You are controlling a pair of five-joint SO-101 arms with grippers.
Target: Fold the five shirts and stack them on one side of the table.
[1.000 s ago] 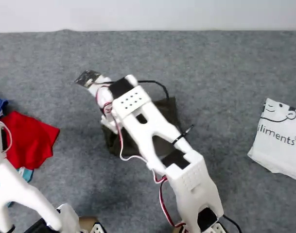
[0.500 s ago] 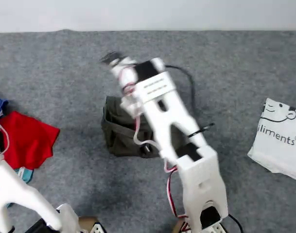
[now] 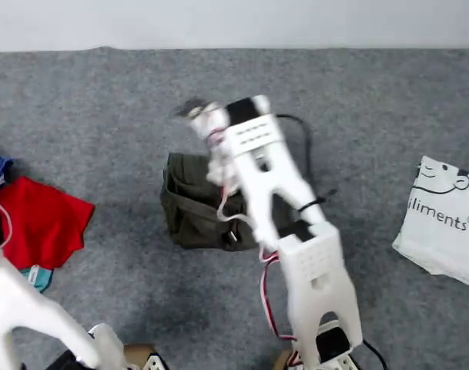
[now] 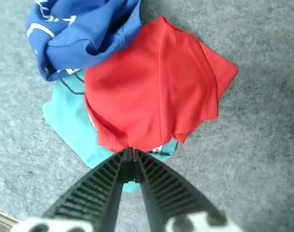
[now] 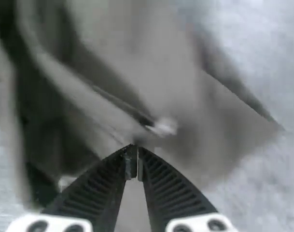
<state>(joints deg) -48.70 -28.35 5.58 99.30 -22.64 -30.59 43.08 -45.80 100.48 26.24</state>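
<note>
The right claw point(image 3: 192, 111), jaws together, has swung sideways over the dark shirt point(image 3: 189, 210), now just above it, one fold apparently laid.

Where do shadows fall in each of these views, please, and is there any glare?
High view: soft, even light without glare; a faint shadow lies on the table beside the right arm. Left wrist view: a soft shadow darkens the table next to the red shirt. Right wrist view: a dark shadow runs along the edge of the olive shirt.
</note>
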